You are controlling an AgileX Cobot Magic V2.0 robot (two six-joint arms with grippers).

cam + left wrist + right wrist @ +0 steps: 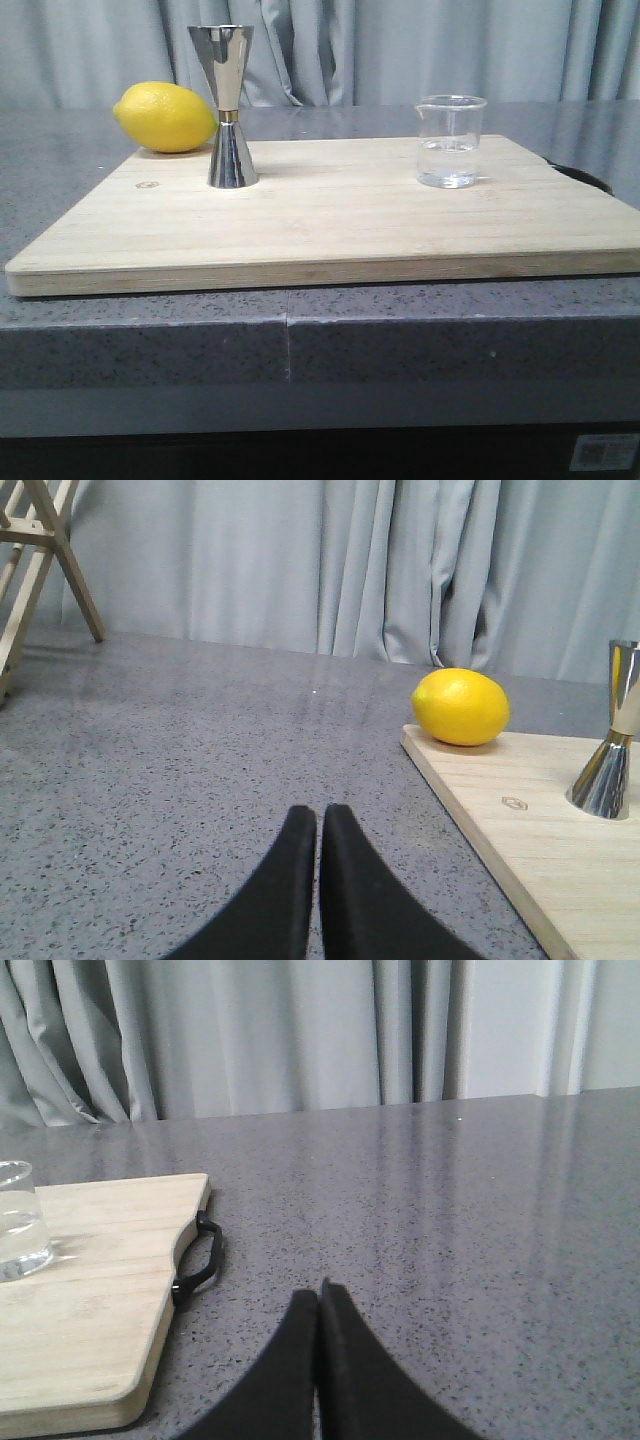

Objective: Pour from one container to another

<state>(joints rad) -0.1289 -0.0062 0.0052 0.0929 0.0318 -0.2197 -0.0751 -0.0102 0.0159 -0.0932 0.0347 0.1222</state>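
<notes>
A small clear glass beaker (451, 141) with clear liquid in its bottom stands upright on the right part of the wooden board (330, 225); part of the beaker (18, 1222) shows in the right wrist view. The tall steel jigger (228, 105) with a gold waist band stands upright on the board's left part, and the jigger (612, 748) shows at the edge of the left wrist view. My left gripper (320, 815) is shut and empty over the grey counter, left of the board. Off the board's right side, my right gripper (318, 1293) is shut and empty. Neither gripper appears in the front view.
A yellow lemon (165, 117) lies at the board's back left corner, close behind the jigger. The board has a black handle (196, 1262) on its right edge. A wooden stand (38, 550) is at the far left of the grey counter (300, 330). Grey curtains hang behind.
</notes>
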